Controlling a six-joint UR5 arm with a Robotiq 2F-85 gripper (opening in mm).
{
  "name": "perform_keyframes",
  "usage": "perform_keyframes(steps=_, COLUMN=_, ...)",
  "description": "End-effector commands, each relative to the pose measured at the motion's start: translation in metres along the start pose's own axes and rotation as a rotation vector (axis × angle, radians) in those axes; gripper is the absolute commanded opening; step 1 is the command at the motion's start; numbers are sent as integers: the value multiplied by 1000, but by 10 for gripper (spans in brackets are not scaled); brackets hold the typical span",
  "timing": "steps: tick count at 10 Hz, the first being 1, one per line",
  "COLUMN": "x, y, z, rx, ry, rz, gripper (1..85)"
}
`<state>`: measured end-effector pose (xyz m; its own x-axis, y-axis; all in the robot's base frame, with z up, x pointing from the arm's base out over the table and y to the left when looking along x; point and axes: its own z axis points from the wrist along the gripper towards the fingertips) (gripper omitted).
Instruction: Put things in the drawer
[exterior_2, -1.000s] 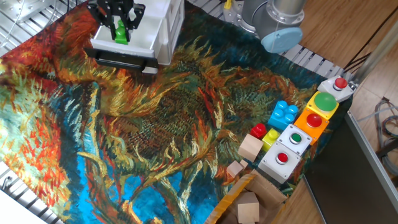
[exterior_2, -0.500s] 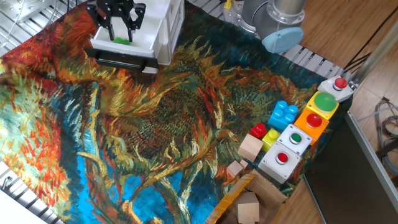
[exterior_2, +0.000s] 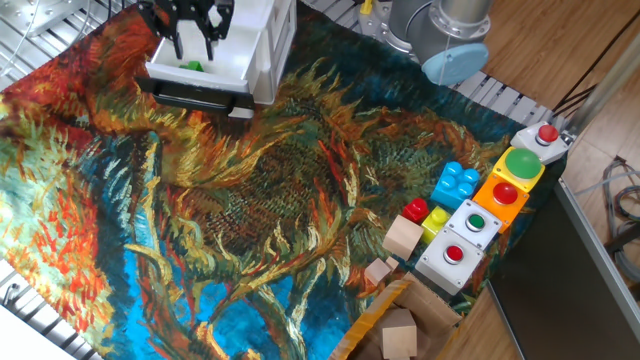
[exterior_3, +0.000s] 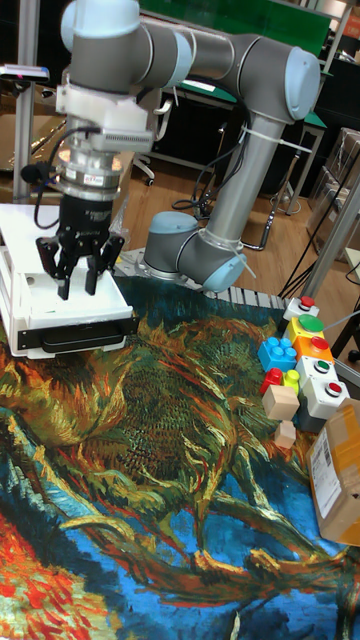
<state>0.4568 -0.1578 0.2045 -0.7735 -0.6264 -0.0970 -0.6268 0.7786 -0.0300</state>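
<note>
Green brick (exterior_2: 193, 67) is seen lying in the open drawer (exterior_2: 232, 68); nothing is gripped.

The gripper (exterior_2: 193, 38) is held just above the drawer, fingers (exterior_3: 62, 271) spread apart and clear of the brick. In the tall view the gripper (exterior_3: 80, 277) is seen over the white tray, whose dark front edge faces the table (exterior_2: 250, 200). The brick is hidden in that view. Blue, red and yellow blocks (exterior_2: 455, 184) and the button boxes (exterior_2: 478, 222) are left close together at the far right edge.
</note>
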Motion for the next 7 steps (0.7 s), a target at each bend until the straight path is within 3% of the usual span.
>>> perform_keyframes(steps=1, x=-8, y=6, z=-31, rx=-23, ry=-12, rz=-8, gripper=373)
perform_keyframes(steps=2, x=-17, y=1, z=-35, rx=-6, ry=-24, rz=-3, gripper=233)
perform_keyframes(steps=3, x=-20, y=-3, z=-36, rx=12, ry=-26, rz=-1, gripper=13)
perform_keyframes(steps=7, x=-19, y=-3, z=-36, rx=11, ry=-20, rz=13, gripper=13)
